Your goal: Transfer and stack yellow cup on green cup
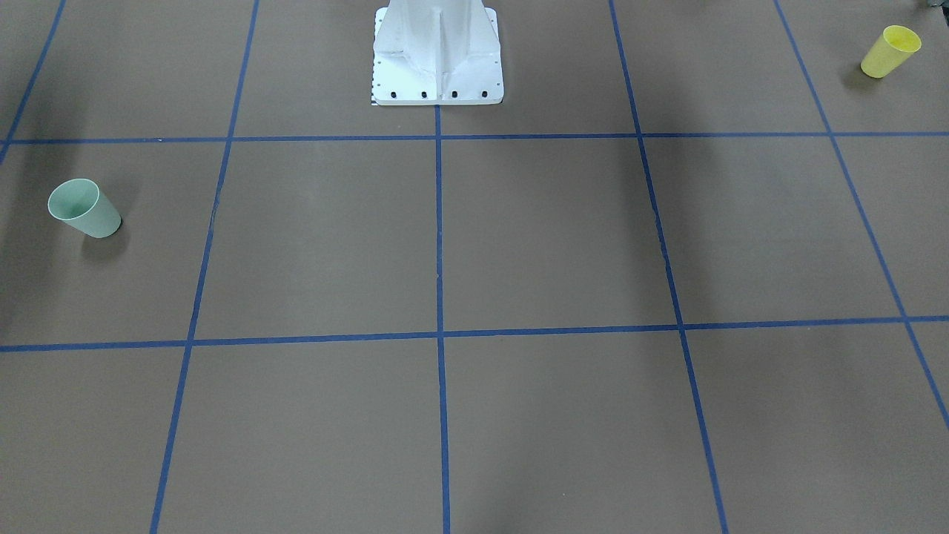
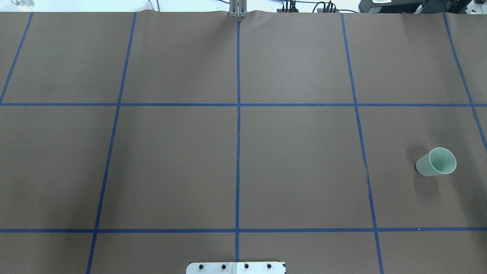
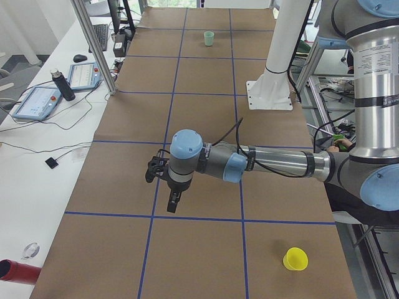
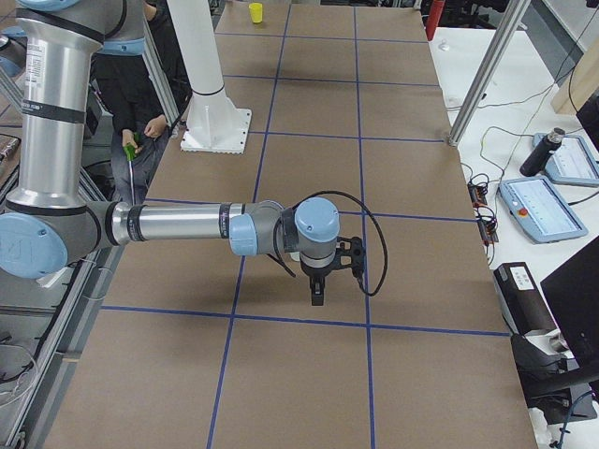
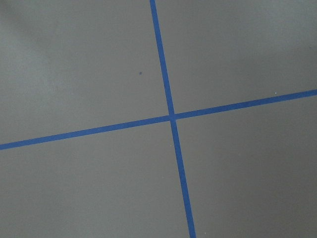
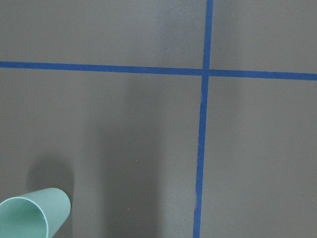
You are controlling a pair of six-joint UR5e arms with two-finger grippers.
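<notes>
At the left end of the table (image 1: 563, 237): yellow cup (image 1: 890, 50), upright, mouth up, untouched. Well apart, at the right end: green cup (image 1: 84, 209), likewise upright and open upward. Hovering over bare table, apart from the yellow cup: left gripper (image 3: 163, 187), pointing down. Hovering near the green cup: right gripper (image 4: 318, 297), also pointing down. Impossible to tell from the side views whether either one's fingers are spread or closed. Judged as the very start, with no reach for the yellow cup begun. To do it well: bring the left gripper over the cup with fingers wide, descend straight, pinch the wall just below the rim, gently, so as not to tip or squash it, then lift clear before carrying across. Counted: one yellow cup, one green cup, two grippers.
</notes>
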